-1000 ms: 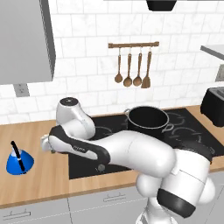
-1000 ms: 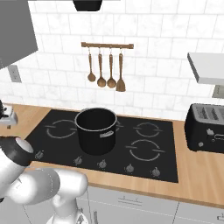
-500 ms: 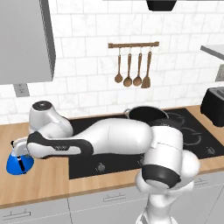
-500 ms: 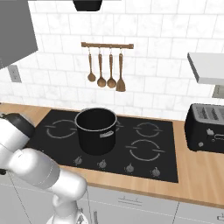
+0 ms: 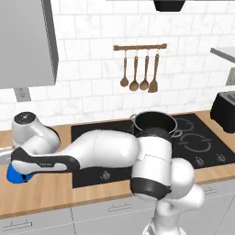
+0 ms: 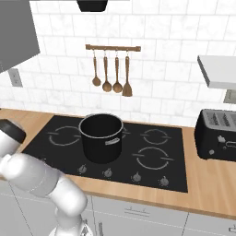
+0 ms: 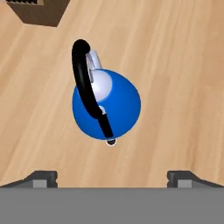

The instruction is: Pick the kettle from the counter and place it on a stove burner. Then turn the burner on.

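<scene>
Kettle (image 7: 106,104) upright on the counter (image 7: 175,65), fingers (image 7: 43,178) spread wide above it, empty.

kettle (image 7: 106,104) showing bright blue body, thin black handle arcing over it, pale whitish patch near the top. counter (image 7: 175,78) reading light brown, wood-grain streaks running along it. cooktop (image 6: 69,152) showing glossy black glass, stove burner (image 6: 150,158) drawn as thin grey broken rings. pot (image 6: 102,137) looking black with steel-grey handles. backsplash (image 6: 166,55) showing white tiles with faint grey marbling. utensils (image 6: 110,73) hanging in brown wood tones. toaster (image 6: 216,134) showing black.
</scene>
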